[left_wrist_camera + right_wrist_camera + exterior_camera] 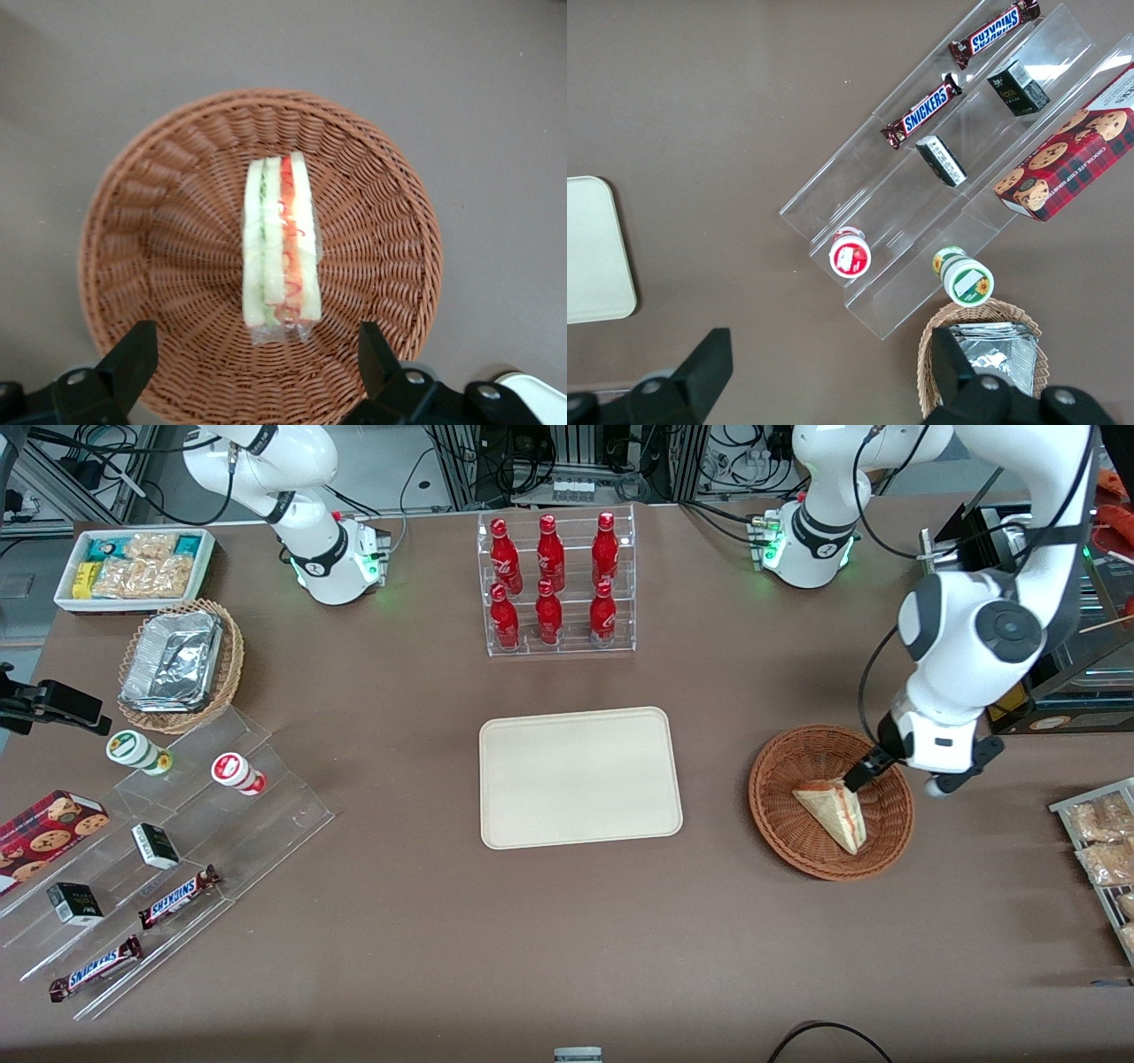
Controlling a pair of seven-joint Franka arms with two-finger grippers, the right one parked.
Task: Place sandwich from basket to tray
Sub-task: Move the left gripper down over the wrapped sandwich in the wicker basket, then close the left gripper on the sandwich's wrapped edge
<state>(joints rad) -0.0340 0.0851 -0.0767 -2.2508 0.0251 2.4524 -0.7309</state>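
Note:
The sandwich (834,810) lies in the reddish-brown woven basket (780,824) toward the working arm's end of the table, a pale wedge with its red and green filling edge (282,248) facing up. My gripper (873,771) hangs well above the basket's rim (115,195), at the part farther from the front camera. It is open, with the black fingers (133,354) spread wider than the sandwich and nothing between them. The wrapped end of the sandwich sits just ahead of the gripper (255,363). The cream tray (580,775) lies flat and bare beside the basket, at mid-table.
A clear rack of red bottles (558,584) stands farther back than the tray. Toward the parked arm's end are a tan basket of foil trays (182,664), a white snack box (133,567) and an acrylic shelf (151,850) with candy bars. Snack packets (1103,841) lie near the basket.

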